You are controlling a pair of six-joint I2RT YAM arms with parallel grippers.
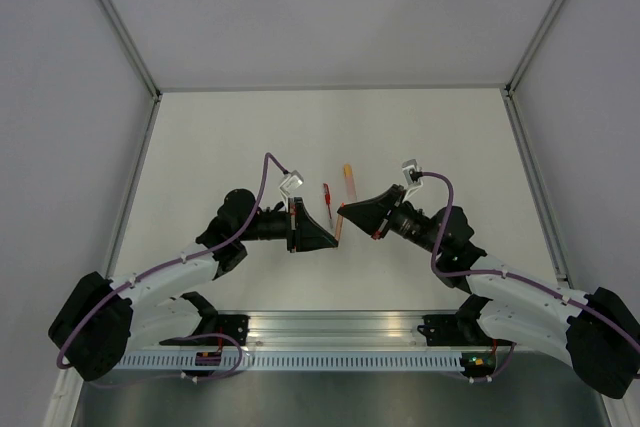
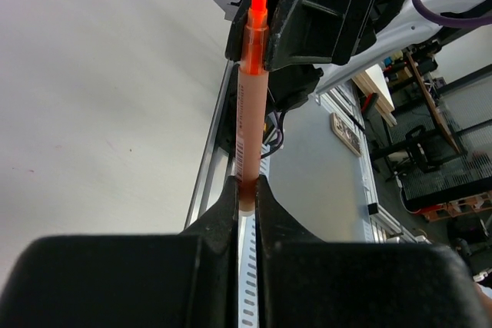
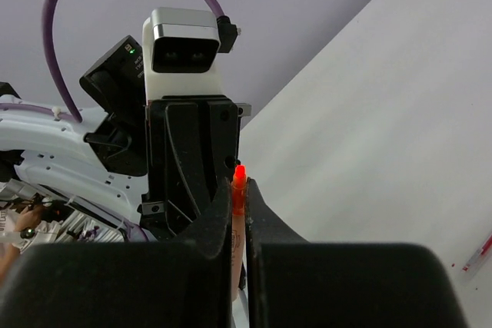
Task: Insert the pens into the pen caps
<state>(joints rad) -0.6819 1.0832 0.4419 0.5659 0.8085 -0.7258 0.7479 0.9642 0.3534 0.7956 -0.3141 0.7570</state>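
Observation:
My left gripper and right gripper meet tip to tip above the middle of the table, both shut on one pale salmon-orange pen. In the left wrist view the left gripper pinches the pen's lower end. In the right wrist view the right gripper pinches its bright orange top, and the pointed tip sticks out past the fingers. I cannot tell whether a cap is on that end. A thin dark red pen lies on the table behind the grippers, and it also shows in the right wrist view.
A pale pink pen with a yellowish end lies on the table just right of the red pen. Grey walls close in the table at the back and both sides. A metal rail runs along the near edge.

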